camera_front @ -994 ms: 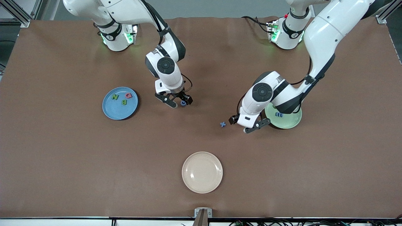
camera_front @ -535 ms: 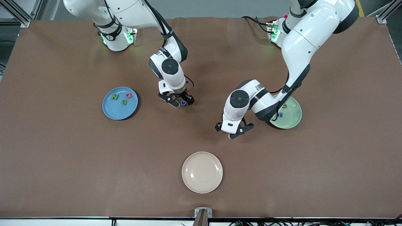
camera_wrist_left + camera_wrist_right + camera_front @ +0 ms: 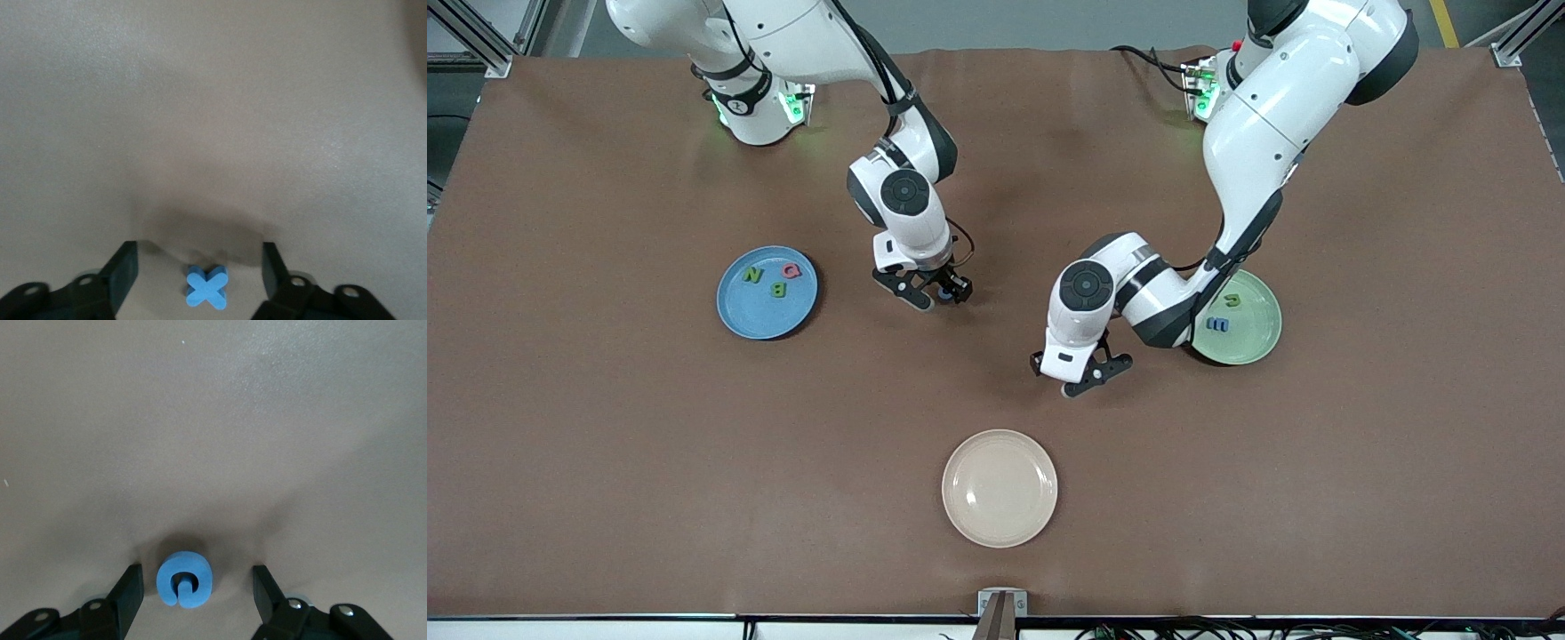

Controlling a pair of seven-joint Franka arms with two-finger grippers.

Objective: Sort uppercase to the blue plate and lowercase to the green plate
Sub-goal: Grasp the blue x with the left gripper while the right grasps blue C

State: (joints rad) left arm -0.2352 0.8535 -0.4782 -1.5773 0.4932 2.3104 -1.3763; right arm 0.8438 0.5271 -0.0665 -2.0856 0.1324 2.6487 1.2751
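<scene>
The only readable signs are the foam letters themselves. On the blue plate (image 3: 734, 311) lie a green N (image 3: 753, 275), a red Q (image 3: 791, 269) and a green B (image 3: 778, 290). On the green plate (image 3: 1258, 342) a blue three-pronged letter (image 3: 1217, 325) reads like E or m. On the counter (image 3: 605, 444) lie a blue x (image 3: 207, 288) and a blue G (image 3: 184, 579).

A blue G (image 3: 184, 579) lies flat on the brown surface (image 3: 213, 420), casting a soft shadow around itself. The right end effector (image 3: 197, 593) straddles it: one black finger (image 3: 127, 593) stands on either side of the letter, with a gap between each finger and the foam, neither touching it.
</scene>
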